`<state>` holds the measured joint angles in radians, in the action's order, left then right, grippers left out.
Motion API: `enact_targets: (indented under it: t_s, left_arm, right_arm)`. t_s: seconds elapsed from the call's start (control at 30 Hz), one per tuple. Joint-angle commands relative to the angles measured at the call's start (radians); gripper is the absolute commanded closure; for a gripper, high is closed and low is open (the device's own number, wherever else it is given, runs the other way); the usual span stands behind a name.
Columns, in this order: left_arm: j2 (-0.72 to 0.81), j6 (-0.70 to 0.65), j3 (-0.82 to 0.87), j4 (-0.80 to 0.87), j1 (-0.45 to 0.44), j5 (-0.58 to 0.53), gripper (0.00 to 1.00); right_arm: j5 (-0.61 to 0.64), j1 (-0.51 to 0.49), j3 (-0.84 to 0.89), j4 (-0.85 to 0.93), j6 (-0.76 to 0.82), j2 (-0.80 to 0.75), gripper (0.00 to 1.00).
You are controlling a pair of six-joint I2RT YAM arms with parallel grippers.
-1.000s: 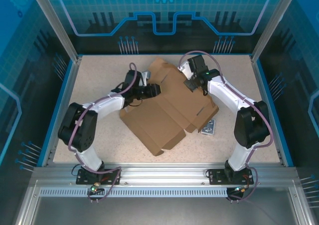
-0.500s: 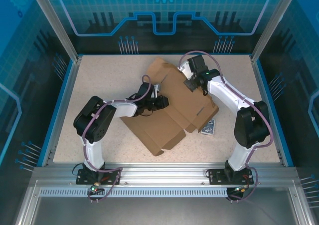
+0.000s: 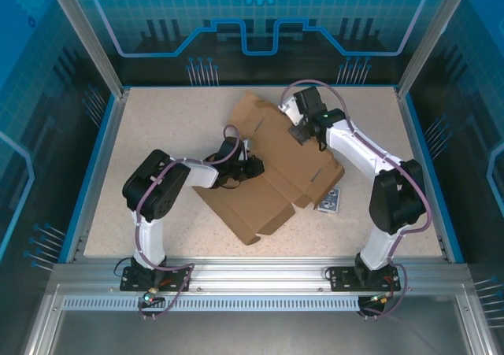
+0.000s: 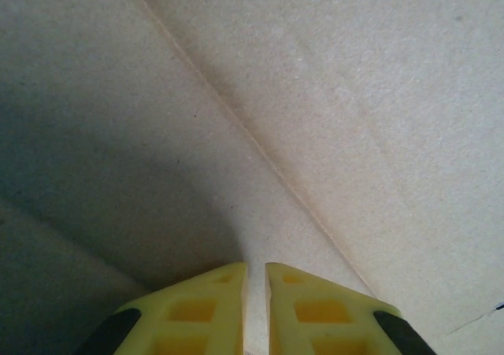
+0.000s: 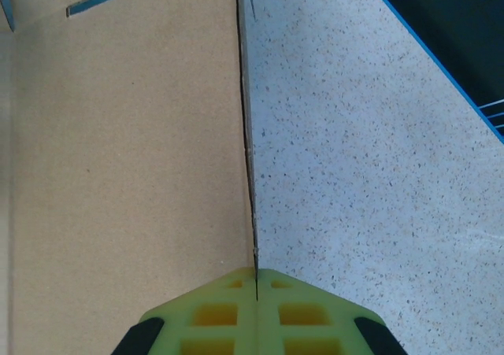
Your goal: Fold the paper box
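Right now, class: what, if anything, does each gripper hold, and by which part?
The right gripper pinches the paper box by one side edge. The left gripper is nearly closed against the box; whether it holds anything cannot be told.

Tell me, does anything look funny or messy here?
Nothing is torn or spilled. The paper box is a flat brown sheet lying crooked, slanted against the edges of the table, and a small blue card pack sits by its right corner.

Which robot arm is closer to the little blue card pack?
Right. The right arm's elbow stands beside the card pack; the left end effector is over the paper box, farther left.
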<state>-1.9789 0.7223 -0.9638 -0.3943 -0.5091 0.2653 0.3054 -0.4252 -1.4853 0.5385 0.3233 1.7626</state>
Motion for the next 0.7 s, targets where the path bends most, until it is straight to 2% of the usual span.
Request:
enact_targets:
  t_s: [0.0,0.43,0.67]
  left_arm:
    - [-0.049,0.019,0.008,-0.014,-0.014,-0.027,0.85]
    - [-0.073,0.038,0.020,-0.089,-0.018,-0.026,0.86]
    - [-0.058,0.047,0.035,-0.127,-0.017,-0.018,0.85]
  right_arm:
    - [0.037,-0.050,-0.038,0.038,-0.051,-0.030,1.00]
    - [0.257,-0.303,0.003,0.106,-0.184,-0.060,1.00]
    - [0.354,-0.332,0.062,0.025,-0.141,-0.069,1.00]
